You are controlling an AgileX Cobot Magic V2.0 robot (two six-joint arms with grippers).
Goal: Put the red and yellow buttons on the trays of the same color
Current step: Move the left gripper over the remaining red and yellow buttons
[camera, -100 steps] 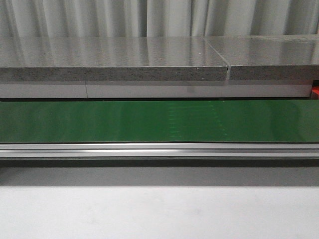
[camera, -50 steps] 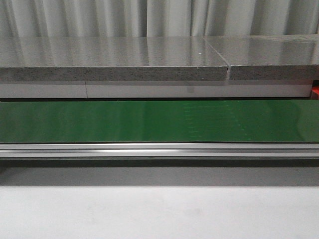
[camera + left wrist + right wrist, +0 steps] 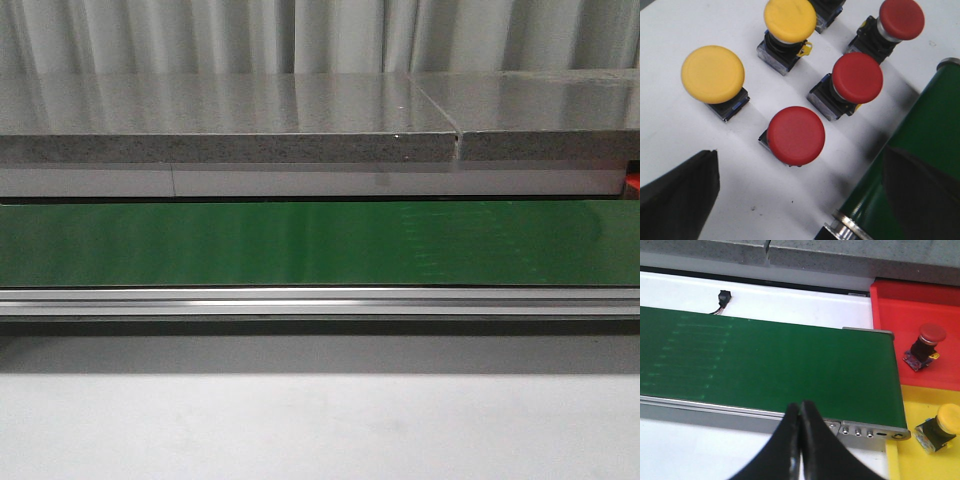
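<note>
1. On my left side, I am holding the left claw [image 3: 800,200] wide open and empty above a cluster of five buttons on the white table [image 3: 670,35]. Its two dark fingers [image 3: 680,195] are straddling the space just below the nearest red button [image 3: 796,135], touching nothing.
2. Beyond that one, I am seeing two more red buttons [image 3: 857,77] [image 3: 901,18] near the green conveyor belt [image 3: 930,130], and two yellow buttons [image 3: 713,74] [image 3: 790,20] on the far side from it.
3. I judge I am at the picking step: the next move is calling for lowering the open claw around one cap, probably the nearest red, without nudging its neighbours.
4. In the front view, I am seeing only the bare belt; no arm is showing.
5. On my right, the right claw [image 3: 800,412] is pressed fully closed on nothing, hovering over the belt's near edge.
6. Further right, one red button [image 3: 925,347] is already sitting on the red tray [image 3: 890,315] and one yellow button [image 3: 940,432] on the yellow tray [image 3: 900,460].
</note>
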